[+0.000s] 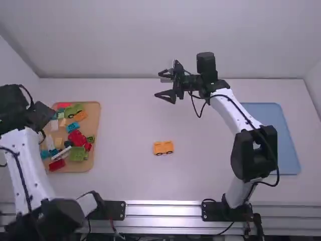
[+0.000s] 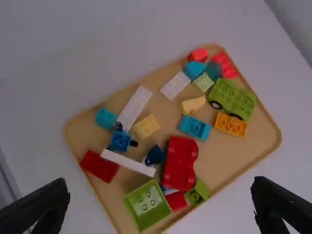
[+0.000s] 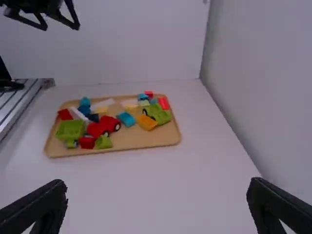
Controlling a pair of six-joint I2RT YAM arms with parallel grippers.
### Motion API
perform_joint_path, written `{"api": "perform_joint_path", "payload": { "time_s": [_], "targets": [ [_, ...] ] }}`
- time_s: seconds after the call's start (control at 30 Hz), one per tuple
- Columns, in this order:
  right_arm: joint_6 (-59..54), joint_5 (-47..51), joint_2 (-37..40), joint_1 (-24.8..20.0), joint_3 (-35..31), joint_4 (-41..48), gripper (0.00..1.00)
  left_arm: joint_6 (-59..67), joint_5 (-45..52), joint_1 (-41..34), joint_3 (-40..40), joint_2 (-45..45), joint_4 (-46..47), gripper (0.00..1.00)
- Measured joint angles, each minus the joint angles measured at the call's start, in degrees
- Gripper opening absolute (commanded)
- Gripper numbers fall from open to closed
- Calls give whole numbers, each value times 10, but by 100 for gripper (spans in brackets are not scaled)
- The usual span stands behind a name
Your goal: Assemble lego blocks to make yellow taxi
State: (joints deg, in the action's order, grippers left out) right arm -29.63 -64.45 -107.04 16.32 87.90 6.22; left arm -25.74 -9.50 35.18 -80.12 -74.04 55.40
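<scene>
On the pale desk (image 1: 125, 120), we see a yellow-orange vehicle piece (image 1: 163, 147) alone, between the tan tray (image 1: 95, 113) on the left and the blue tray (image 1: 281, 140) on the right. Our right gripper (image 1: 162, 84) is well beyond that piece, farther from the arm bases and not touching it; its two fingers are spread apart with nothing between them. Our left gripper (image 1: 40, 116) is at the tan tray's left side, well apart from the vehicle piece, its fingers likewise spread and empty. Inside the tan tray, our left wrist view gives us a red car (image 2: 180, 163), a lime-green car (image 2: 232, 99) with an orange block (image 2: 230, 125) beside it, and a large green block (image 2: 147, 204), among other loose pieces.
</scene>
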Motion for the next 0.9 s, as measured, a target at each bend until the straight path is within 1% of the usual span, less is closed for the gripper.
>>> {"api": "perform_joint_path", "payload": {
  "time_s": [0.13, 0.23, 0.33, 0.57, 0.8, 0.9],
  "targets": [
    [-12, -4, 0, -1, 0, 43, 99, 35, 48, 7, -38, -63, 18, 99],
    [-29, -13, 0, -1, 0, 70, 99, 49, 65, 4, -62, -101, 31, 99],
    [-39, -16, 0, -1, 0, 78, 99, 41, 69, 5, -75, -130, 37, 99],
    [-46, -16, 0, 1, 0, 76, 99, 45, 53, 33, -77, -186, 34, 99],
    [-42, -16, 0, 9, 0, 58, 99, 105, 48, 81, -77, -285, 0, 99],
    [-23, -7, 0, 13, 0, 38, 99, 171, 48, 91, -77, -324, -34, 99]
  ]
}}
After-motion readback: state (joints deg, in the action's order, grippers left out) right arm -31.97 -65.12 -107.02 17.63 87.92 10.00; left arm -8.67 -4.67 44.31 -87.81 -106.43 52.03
